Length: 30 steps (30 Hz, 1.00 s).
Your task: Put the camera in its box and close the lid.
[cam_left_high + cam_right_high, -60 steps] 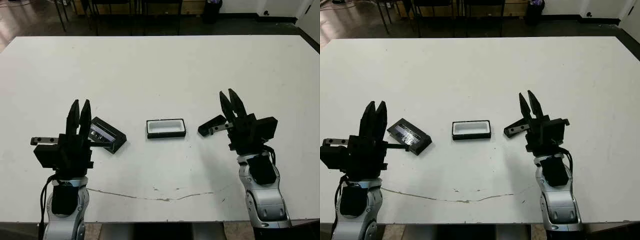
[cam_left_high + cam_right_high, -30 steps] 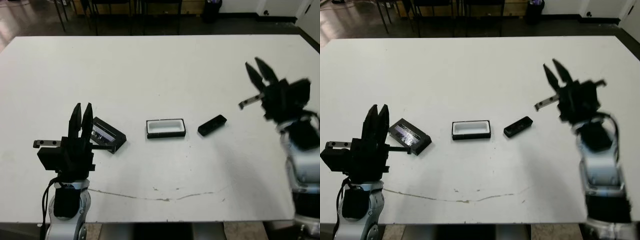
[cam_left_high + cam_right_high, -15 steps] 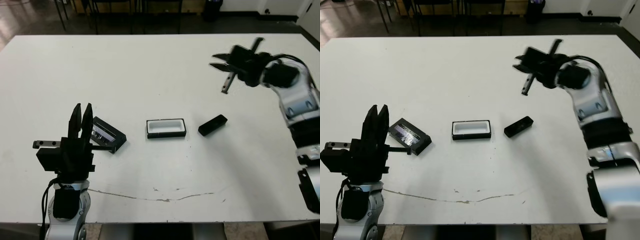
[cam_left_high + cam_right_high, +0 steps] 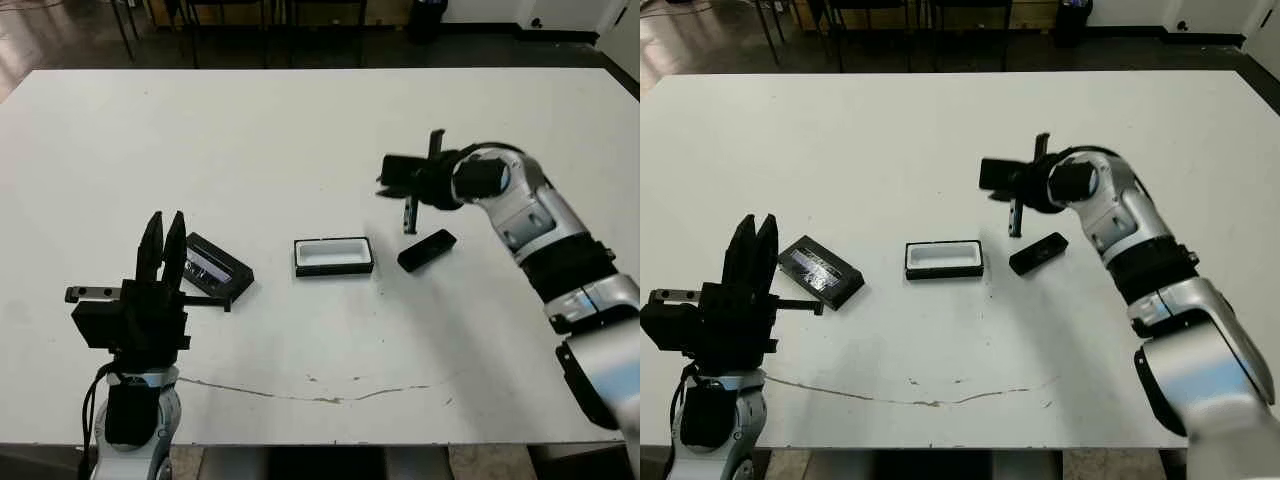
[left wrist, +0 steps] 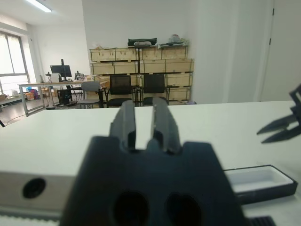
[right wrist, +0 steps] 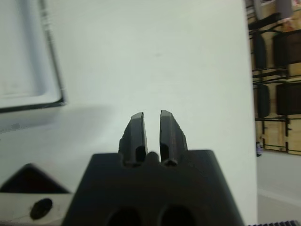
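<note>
Three black items in a loose row on the white table (image 4: pixel 300 130), all lying flat. At the left end, lid (image 4: pixel 216 269): hollow rectangular cover, glossy window face up with a bluish-purple glint; long axis diagonal, far-left to near-right. In the middle, box (image 4: pixel 333 256): shallow black tray, white inside, rounded inner corners, open side up, nothing inside; long axis across the table, left to right. At the right end, camera (image 4: pixel 427 250): slim matte bar, no screen patch visible from here; long axis diagonal, near end toward the box, far end toward the right edge. Well apart from the lid, near the box but not touching.

Left pincer (image 4: pixel 161 243) upright at the near left, fingers pointing away and narrowly parted, nothing held; lid just beyond and right of the tips. Same narrow gap in the left wrist view.

Right pincer (image 4: pixel 386 182) reached in from the right, above the table just beyond the camera, fingers pointing toward the left side. Narrow slit between the fingers (image 6: pixel 136 134) in the right wrist view; empty. Corner of the box (image 6: pixel 28 70) visible there too.
</note>
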Tool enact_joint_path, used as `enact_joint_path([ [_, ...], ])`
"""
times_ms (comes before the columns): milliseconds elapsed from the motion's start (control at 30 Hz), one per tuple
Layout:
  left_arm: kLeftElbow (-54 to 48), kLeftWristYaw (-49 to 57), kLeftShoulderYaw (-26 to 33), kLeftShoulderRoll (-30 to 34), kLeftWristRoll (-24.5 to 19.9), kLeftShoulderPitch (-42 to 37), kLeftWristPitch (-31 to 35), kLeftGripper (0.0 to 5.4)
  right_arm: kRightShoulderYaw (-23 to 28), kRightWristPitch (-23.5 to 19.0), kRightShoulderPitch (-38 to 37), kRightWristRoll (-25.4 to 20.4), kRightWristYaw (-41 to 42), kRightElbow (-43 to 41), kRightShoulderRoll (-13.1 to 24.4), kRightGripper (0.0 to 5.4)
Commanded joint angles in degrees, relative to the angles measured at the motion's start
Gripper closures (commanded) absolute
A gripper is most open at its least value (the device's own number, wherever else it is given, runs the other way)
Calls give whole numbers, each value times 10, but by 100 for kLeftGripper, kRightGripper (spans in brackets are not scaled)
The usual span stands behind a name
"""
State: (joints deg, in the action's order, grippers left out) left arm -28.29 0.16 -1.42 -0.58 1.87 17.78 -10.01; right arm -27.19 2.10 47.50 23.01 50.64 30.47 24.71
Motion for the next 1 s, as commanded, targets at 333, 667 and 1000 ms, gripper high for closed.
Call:
enact_joint_path([
  [333,7,0,-2,0,-1,9,4,538,-12,-27,-60,10,57,-51,29,540],
  [667,4,4,-4,-2,6,12,8,538,-7,5,-100,-1,68,-82,67,540],
  [1000,0,8,-1,-2,7,10,7,538,19,-2,-144,-41,118,-165,125,540],
])
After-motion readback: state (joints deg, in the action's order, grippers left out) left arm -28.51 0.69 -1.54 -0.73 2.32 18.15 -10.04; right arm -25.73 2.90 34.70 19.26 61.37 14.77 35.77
